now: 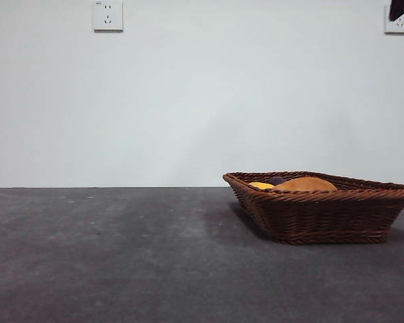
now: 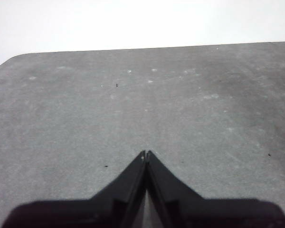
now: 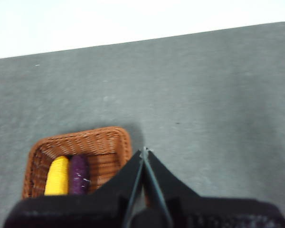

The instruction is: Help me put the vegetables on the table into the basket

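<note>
The dark brown wicker basket (image 1: 323, 214) stands on the dark grey table (image 1: 121, 256) at the right. Inside it I see the top of the tan-brown potato (image 1: 305, 184), a bit of the purple eggplant (image 1: 276, 180) and the yellow-orange piece (image 1: 260, 185). In the right wrist view the basket (image 3: 111, 142) holds the yellow piece (image 3: 57, 176) and the eggplant (image 3: 79, 175) side by side; the potato is hidden there. My right gripper (image 3: 144, 152) is shut and empty, high above the basket's edge. My left gripper (image 2: 146, 154) is shut and empty over bare table.
A white wall stands behind the table, with a socket (image 1: 108, 15) at the upper left and another (image 1: 398, 23) at the upper right. A black arm tip (image 1: 400, 8) shows in the top right corner. The table's far edge (image 2: 133, 49) has a rounded corner.
</note>
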`<action>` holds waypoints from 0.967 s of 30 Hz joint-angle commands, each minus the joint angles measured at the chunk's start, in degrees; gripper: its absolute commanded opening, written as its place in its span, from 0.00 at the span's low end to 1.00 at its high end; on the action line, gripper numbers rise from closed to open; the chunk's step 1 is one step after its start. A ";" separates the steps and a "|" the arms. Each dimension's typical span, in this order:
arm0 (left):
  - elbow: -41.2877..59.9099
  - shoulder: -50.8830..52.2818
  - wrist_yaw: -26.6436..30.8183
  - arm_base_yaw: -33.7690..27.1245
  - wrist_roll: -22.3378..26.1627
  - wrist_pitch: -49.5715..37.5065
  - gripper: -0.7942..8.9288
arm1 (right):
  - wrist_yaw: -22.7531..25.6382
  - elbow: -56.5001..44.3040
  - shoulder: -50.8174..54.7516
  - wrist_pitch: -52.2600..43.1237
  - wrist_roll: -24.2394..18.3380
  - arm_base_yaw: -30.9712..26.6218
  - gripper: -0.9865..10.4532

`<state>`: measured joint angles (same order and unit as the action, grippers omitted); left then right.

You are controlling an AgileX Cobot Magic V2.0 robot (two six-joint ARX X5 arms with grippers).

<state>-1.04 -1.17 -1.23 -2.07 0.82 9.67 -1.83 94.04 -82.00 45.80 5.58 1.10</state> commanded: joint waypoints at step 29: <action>0.57 -0.09 -0.28 0.13 -0.24 -0.20 0.08 | 1.62 -88.50 80.96 -43.23 -5.55 -4.39 0.09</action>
<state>-1.04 -1.28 -1.23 -2.07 0.82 9.72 -0.03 6.66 -1.98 3.46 0.16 -3.09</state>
